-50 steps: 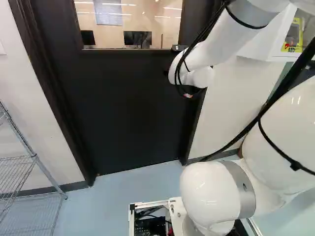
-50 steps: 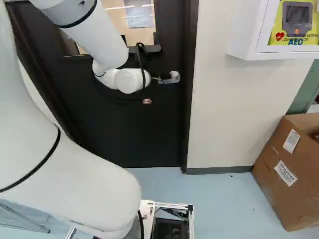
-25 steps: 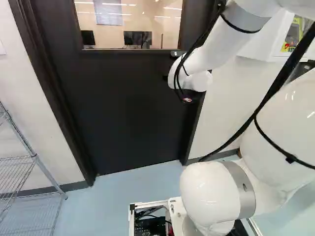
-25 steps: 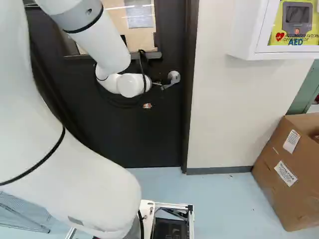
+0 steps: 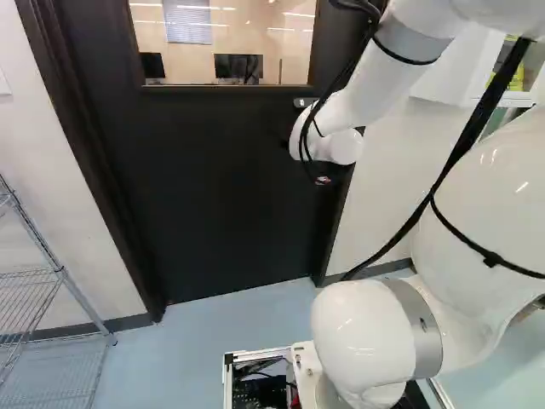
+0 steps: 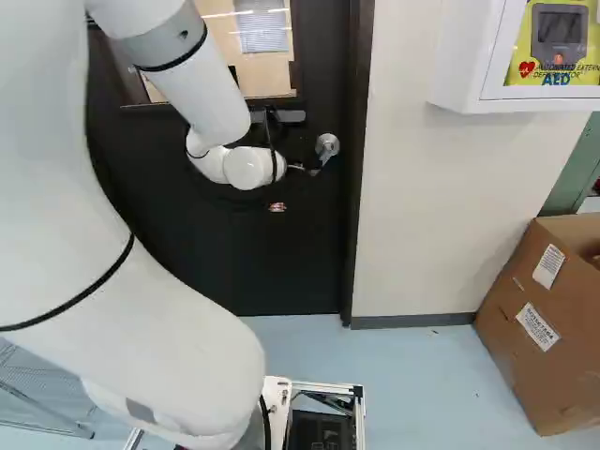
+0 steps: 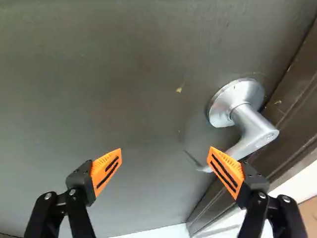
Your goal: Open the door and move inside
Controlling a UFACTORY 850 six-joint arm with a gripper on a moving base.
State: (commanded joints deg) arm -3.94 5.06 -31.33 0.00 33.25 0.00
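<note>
Wrist view has my jaws released, spread wide, with one orange pad (image 7: 225,168) crossing the lever handle (image 7: 257,133) near its free end, seemingly resting on it. I read that as deliberate: a lever needs only a push, not a grip, and pushing far from the rosette (image 7: 237,94) gives the best leverage. From the right base view the lever slopes downward, so I judge it partly turned. Around it, the black door (image 5: 213,196) looks closed in its frame (image 5: 89,162). The arm (image 6: 206,94) reaches ahead to it; next I'd keep pressure on while easing the door open, wary of slipping off the tip.
</note>
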